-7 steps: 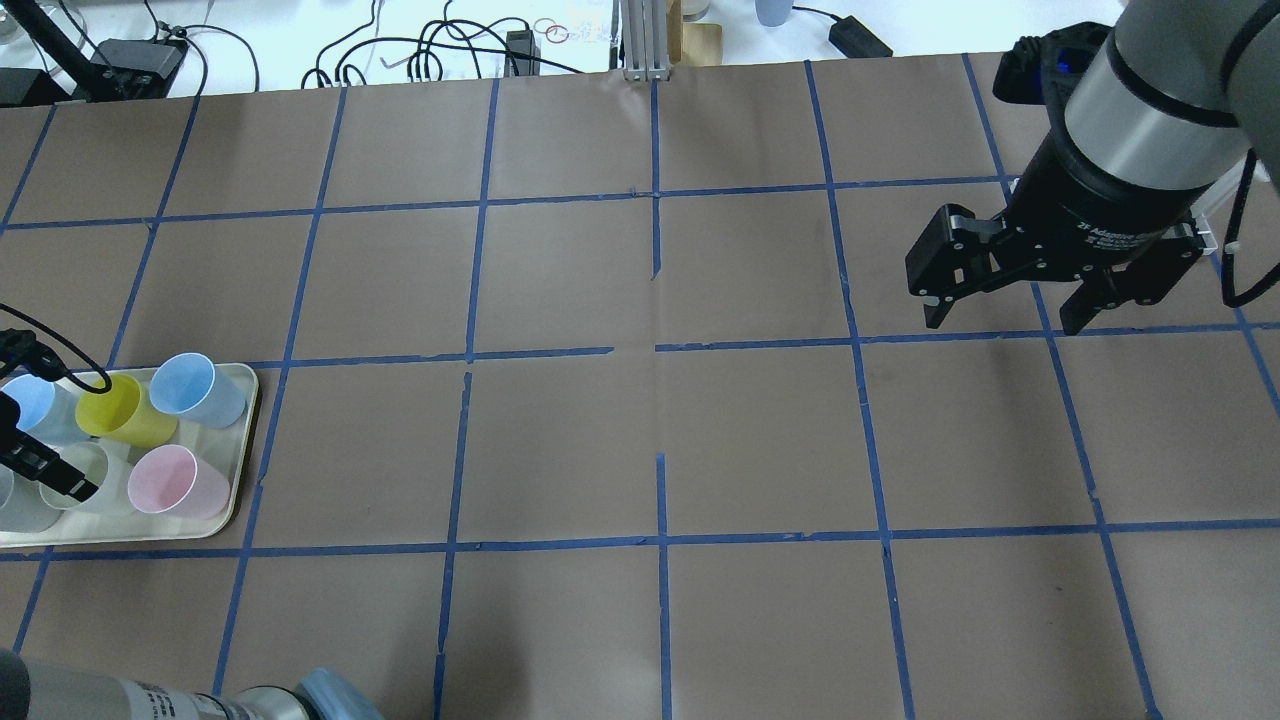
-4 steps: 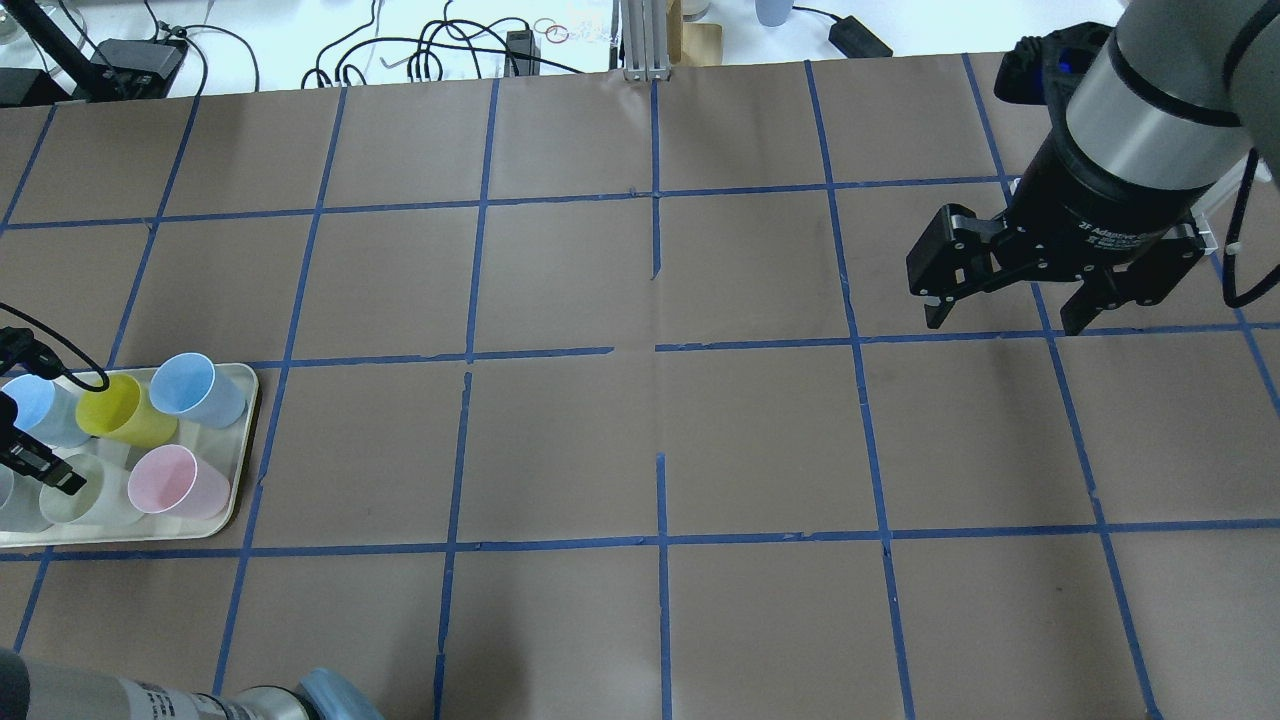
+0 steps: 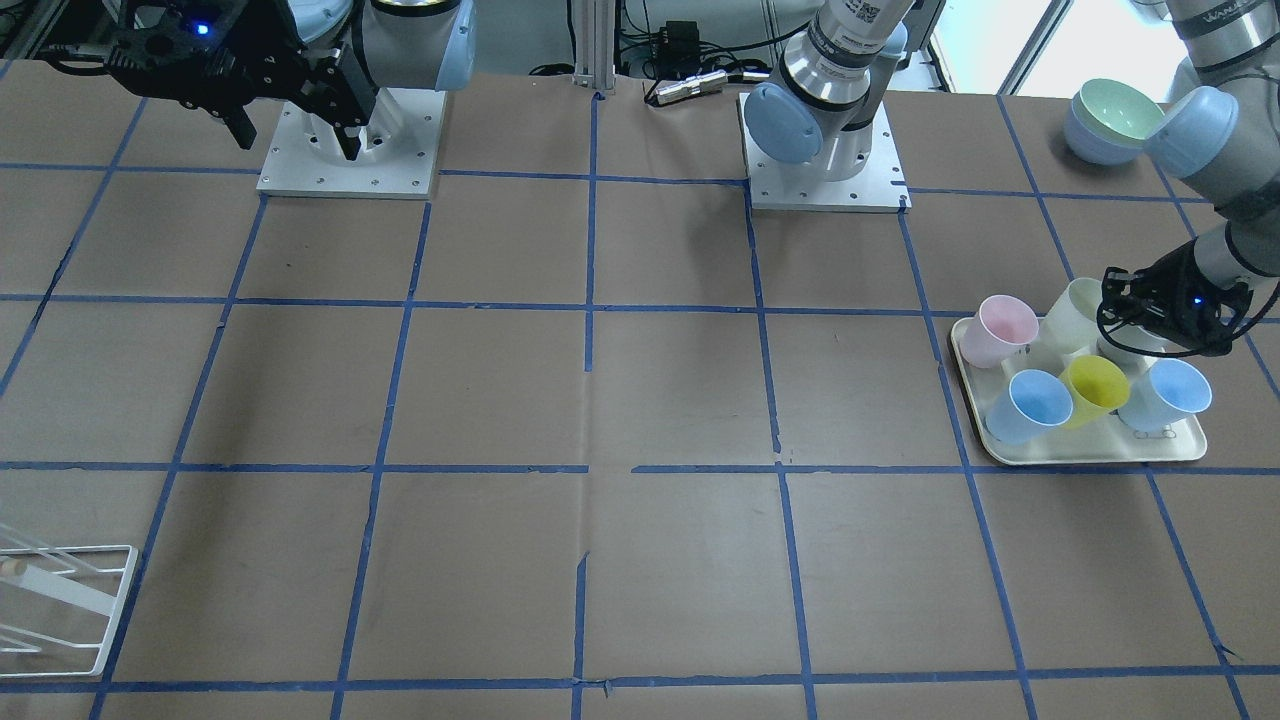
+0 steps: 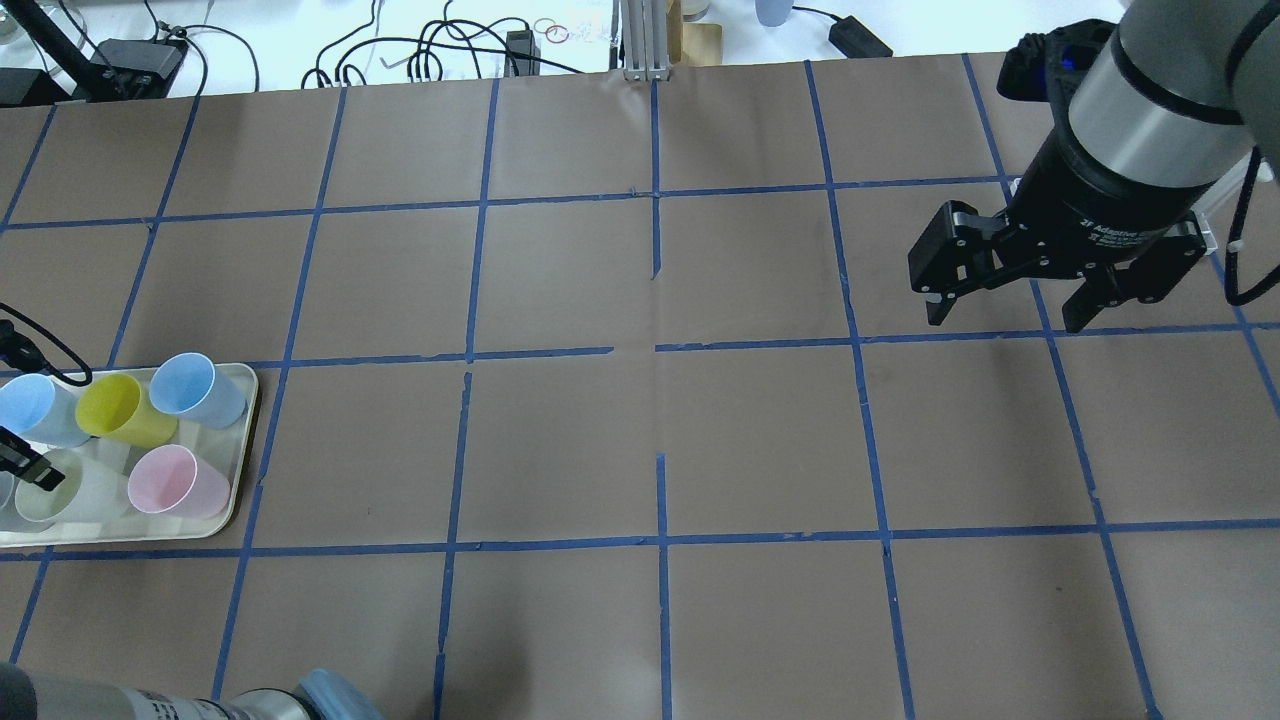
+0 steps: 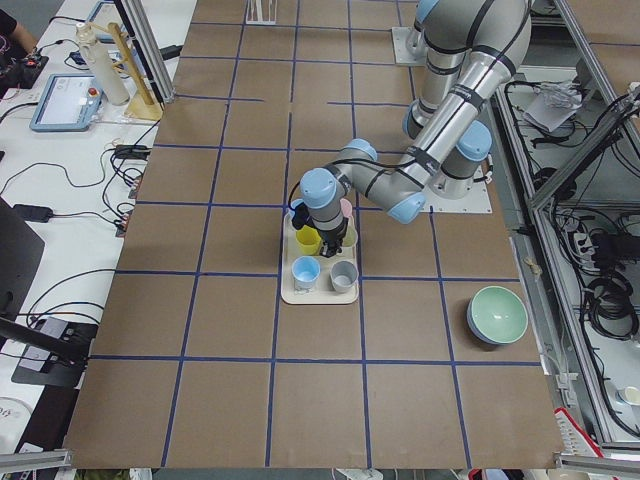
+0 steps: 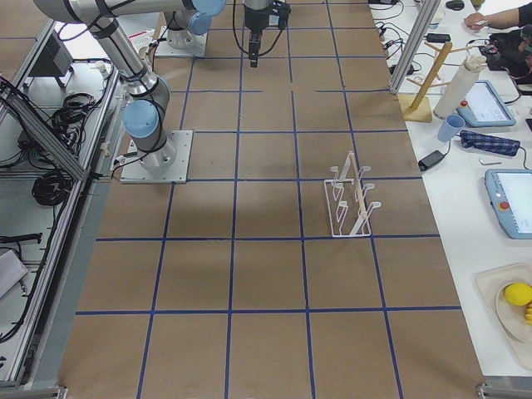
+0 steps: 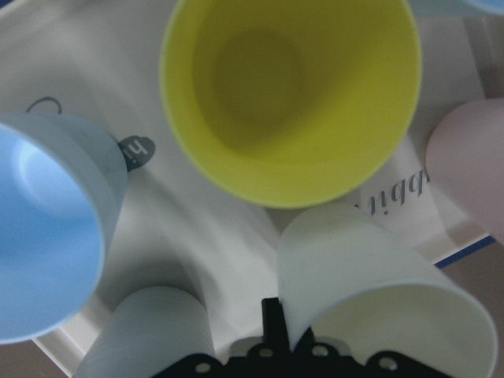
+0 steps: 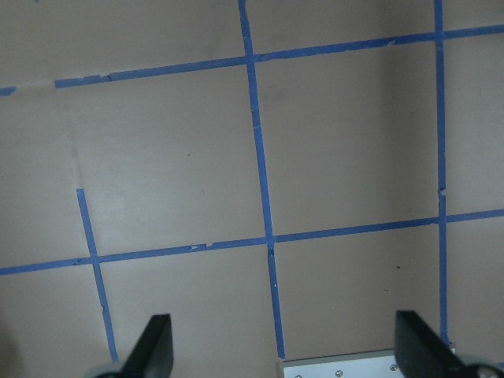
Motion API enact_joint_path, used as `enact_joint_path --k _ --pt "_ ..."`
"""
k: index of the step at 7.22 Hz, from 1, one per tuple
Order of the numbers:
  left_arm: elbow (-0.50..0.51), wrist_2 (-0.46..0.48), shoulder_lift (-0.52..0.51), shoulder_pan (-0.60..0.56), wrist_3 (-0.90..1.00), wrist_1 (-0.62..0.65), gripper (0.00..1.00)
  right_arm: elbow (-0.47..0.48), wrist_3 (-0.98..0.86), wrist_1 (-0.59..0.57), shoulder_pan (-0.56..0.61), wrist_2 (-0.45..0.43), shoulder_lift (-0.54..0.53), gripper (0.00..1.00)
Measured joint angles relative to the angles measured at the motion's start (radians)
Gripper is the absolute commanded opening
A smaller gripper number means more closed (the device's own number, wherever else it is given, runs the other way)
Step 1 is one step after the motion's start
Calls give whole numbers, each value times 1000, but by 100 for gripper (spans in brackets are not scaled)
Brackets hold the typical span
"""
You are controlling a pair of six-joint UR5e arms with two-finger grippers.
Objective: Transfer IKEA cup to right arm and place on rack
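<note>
The pale cream IKEA cup [image 4: 70,490] leans on the cream tray [image 4: 243,440] at the table's left end, among several other cups. My left gripper [image 4: 30,470] is at its rim, one finger [image 7: 272,315] against the cup wall [image 7: 370,291]; it looks shut on the rim. From the front the cup [image 3: 1072,312] tilts towards that gripper [image 3: 1128,325]. My right gripper [image 4: 1000,300] hangs open and empty over the far right of the table, and also shows in the front view [image 3: 295,125]. The white wire rack [image 6: 349,199] stands apart, at the edge of the front view [image 3: 60,600].
A pink cup [image 4: 170,480], a yellow cup [image 4: 115,408], two blue cups [image 4: 195,388] and a grey cup [image 7: 150,335] crowd the tray. Stacked bowls [image 3: 1110,120] sit behind the left arm. Brown paper with blue tape lines covers the table between tray and rack.
My left gripper has moved towards the table's left edge, and the cream cup has shifted and tilted that way with it. The blue cup behind now shows fully. The right arm barely moved.
</note>
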Motion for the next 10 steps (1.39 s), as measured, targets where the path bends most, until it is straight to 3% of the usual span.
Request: enact_joint_path --k 2,4,7,9,10 --pt "99 -5 60 -2 -16 -210 0 -4 3 2 1 1 0 100" --pt "242 -89 111 -13 -116 -509 0 -8 8 3 2 10 1 100" --pt "337 -394 156 -117 -370 -834 0 -9 8 8 5 10 -8 100" --pt "335 -665 175 -261 -533 -940 0 -12 0 0 4 35 -12 100" --pt "334 -797 185 -330 -593 -976 0 -13 -2 -4 3 109 -6 100"
